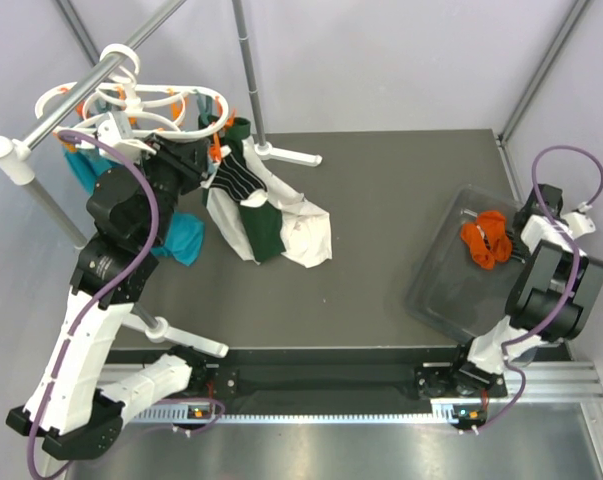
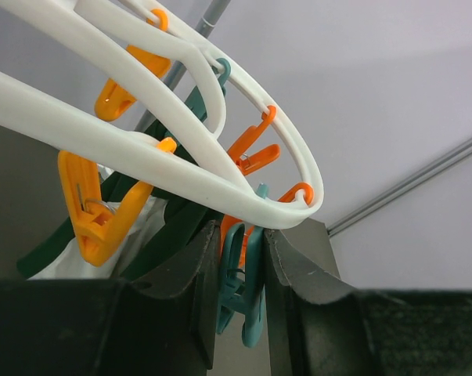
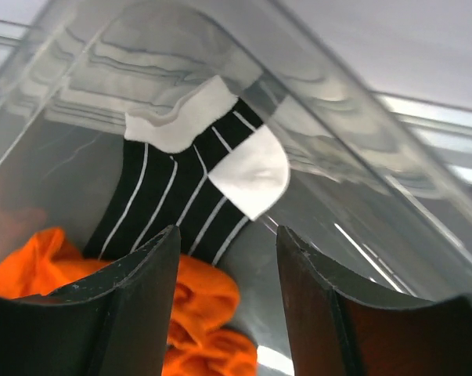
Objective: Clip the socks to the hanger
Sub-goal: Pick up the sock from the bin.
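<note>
The white hanger (image 1: 141, 98) hangs on the rail at the back left, with orange clips (image 2: 102, 211) dangling from its ring (image 2: 181, 160). My left gripper (image 1: 203, 150) is up at its right end, shut on a teal clip (image 2: 243, 286) under the ring. A dark striped sock (image 1: 239, 178) hangs just right of it. My right gripper (image 1: 511, 232) is open over the clear bin (image 1: 451, 290). In the right wrist view, its fingers (image 3: 142, 274) straddle an orange sock (image 3: 200, 309), with a striped sock (image 3: 181, 200) lying beyond.
White and dark-green cloths (image 1: 281, 228) hang down to the table right of the hanger. Teal cloths (image 1: 181, 238) hang by the left arm. A grey rail (image 1: 81, 90) and stand feet (image 1: 286, 155) are at the back left. The bin sits tilted at the table's right edge.
</note>
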`<state>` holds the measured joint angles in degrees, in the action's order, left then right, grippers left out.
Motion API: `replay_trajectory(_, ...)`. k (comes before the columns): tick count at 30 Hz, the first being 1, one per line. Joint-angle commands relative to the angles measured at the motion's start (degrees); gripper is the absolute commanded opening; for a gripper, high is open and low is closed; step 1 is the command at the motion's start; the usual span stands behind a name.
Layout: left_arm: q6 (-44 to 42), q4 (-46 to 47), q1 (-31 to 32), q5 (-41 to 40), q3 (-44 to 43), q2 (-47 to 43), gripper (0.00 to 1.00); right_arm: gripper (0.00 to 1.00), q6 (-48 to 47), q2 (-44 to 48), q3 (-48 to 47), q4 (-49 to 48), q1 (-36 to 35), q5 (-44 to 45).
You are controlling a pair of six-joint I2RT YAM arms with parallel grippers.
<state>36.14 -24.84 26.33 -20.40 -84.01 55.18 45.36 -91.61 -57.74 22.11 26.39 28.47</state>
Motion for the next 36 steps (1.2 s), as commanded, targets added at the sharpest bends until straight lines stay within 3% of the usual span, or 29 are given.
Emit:
replay_trajectory(1,1.7,-2.3,0.0,0.5,-0.7,0.9,0.00,0.52,3.1,-3.3,-0.7,-6.8,0.4,-0.6)
replay_trajectory(13,6.0,-3.5,0.0,0.2,-0.3,3.0,0.00,0.58,5.5,-11.4,-5.6,-5.0,0.1,-0.1)
replay_trajectory(16,7.3,-4.6,0.0,-0.4,0.1,2.6,0.00,0.59,6.9,-14.6,-8.7,-0.1,-0.4,-0.3)
replay_trajectory(19,8.2,-5.7,0.0,-1.7,0.6,2.0,0.00,0.53,9.2,-18.2,-12.4,6.7,-1.0,-0.4)
replay_trajectory(20,8.2,-5.8,0.0,-2.1,0.9,1.3,0.00,0.44,9.7,-19.0,-13.6,9.1,-1.1,-0.9)
replay_trajectory(26,7.5,-6.8,0.0,-4.6,1.5,0.8,0.00,0.20,9.5,-16.4,-11.1,8.1,-2.9,2.1)
replay_trajectory(29,8.5,-6.7,0.0,-5.7,2.3,0.8,0.00,0.15,8.0,-12.9,-11.0,8.1,-6.3,7.9)
replay_trajectory(36,8.1,-7.2,0.0,-4.9,0.4,2.2,0.00,0.15,5.9,-6.0,-11.7,13.7,-14.6,24.8)
